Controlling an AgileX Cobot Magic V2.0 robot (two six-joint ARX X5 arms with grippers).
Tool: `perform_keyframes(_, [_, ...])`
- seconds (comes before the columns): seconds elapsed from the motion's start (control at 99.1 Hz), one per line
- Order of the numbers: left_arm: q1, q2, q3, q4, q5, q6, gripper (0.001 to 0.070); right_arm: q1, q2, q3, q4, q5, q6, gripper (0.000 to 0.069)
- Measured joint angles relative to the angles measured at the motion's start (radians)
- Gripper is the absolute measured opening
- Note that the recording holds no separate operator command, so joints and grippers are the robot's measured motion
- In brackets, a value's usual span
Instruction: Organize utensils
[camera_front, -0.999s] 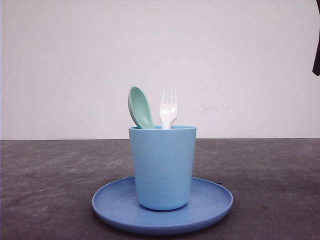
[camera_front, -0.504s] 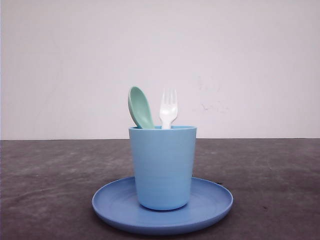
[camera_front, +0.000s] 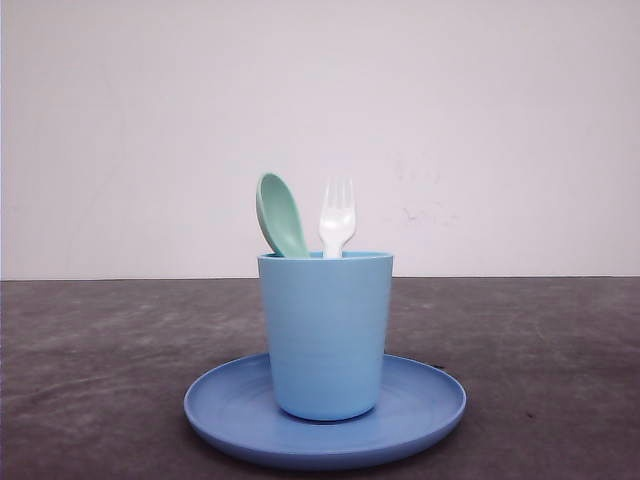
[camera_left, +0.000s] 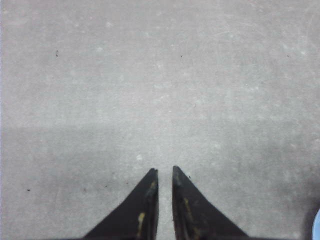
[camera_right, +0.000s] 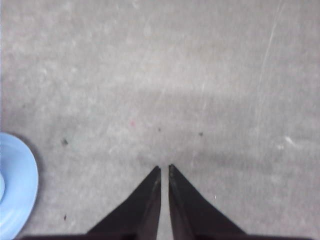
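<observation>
A mint-green spoon (camera_front: 281, 215) and a white fork (camera_front: 337, 217) stand upright side by side in a light blue cup (camera_front: 325, 333), their heads above its rim. The cup stands in the middle of a round blue plate (camera_front: 424, 403) on the dark table. My left gripper (camera_left: 164, 170) hangs over bare grey table, its black fingers nearly together with nothing between them. My right gripper (camera_right: 164, 167) is likewise shut and empty over bare table, with the plate's edge (camera_right: 15, 185) off to one side.
A plain white wall rises behind the table. A sliver of the plate's rim (camera_left: 317, 227) shows at the corner of the left wrist view. The grey tabletop (camera_front: 540, 330) runs wide on both sides of the plate.
A dark part at the top right edge of the front view one second ago has left the frame. Cup, plate, spoon and fork have not moved.
</observation>
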Motion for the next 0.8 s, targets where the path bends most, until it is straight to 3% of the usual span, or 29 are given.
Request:
perform_keyframes(0.262, [0.002, -0.011, 0.0, 0.0, -0.008, 0.008, 0.0025, 0.0, 0.0, 0.0, 0.087, 0.0, 0.0, 0.0027])
perform_keyframes(0.414, [0.03, -0.14, -0.046, 0.016, -0.009, 0.026, 0.0025, 0.0, 0.0, 0.0, 0.135, 0.0, 0.0, 0.0027])
perform_keyframes(0.575, [0.068, -0.354, -0.209, 0.113, -0.011, 0.008, 0.0025, 0.0, 0.0, 0.0, 0.193, 0.001, 0.0, 0.0027])
perform_keyframes(0.797, [0.068, -0.625, -0.493, 0.294, -0.011, 0.002, 0.0025, 0.0, 0.0, 0.0, 0.266, 0.002, 0.0, 0.0027])
